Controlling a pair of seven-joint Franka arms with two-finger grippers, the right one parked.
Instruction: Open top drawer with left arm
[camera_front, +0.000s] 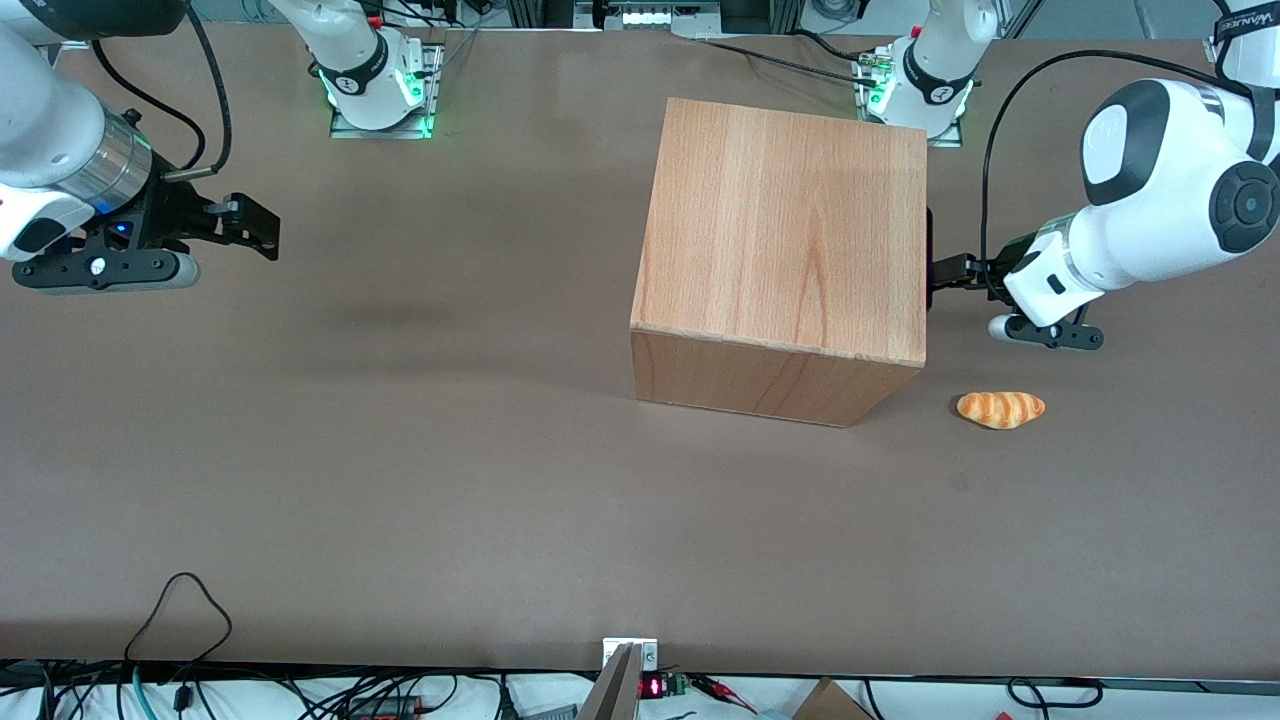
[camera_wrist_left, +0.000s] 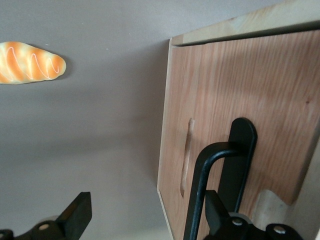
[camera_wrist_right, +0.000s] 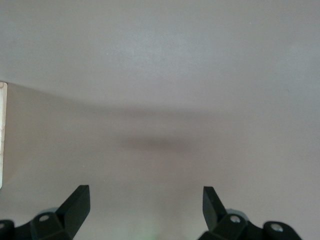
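Observation:
The top drawer's flat wooden front panel (camera_wrist_left: 225, 90) fills much of the left wrist view, with its slim black bar handle (camera_wrist_left: 200, 185) standing off it. My left gripper (camera_wrist_left: 147, 202) is open wide. The handle bar lies between the fingers, close to one black fingertip (camera_wrist_left: 216, 207); the other fingertip (camera_wrist_left: 79, 212) hangs over the bare table past the panel's edge. From the front view, the left arm (camera_front: 1150, 200) reaches in from the working arm's end, and its gripper (camera_front: 952, 270) is at the handle (camera_front: 930, 250) on the cabinet's front. The drawer front itself is hidden there.
The big wooden cabinet box (camera_front: 785, 230) stands mid-table. A small orange striped bread roll (camera_front: 1001, 409) lies on the brown table (camera_front: 400, 450), nearer to the front camera than my gripper; the same roll (camera_wrist_left: 27, 62) shows in the left wrist view.

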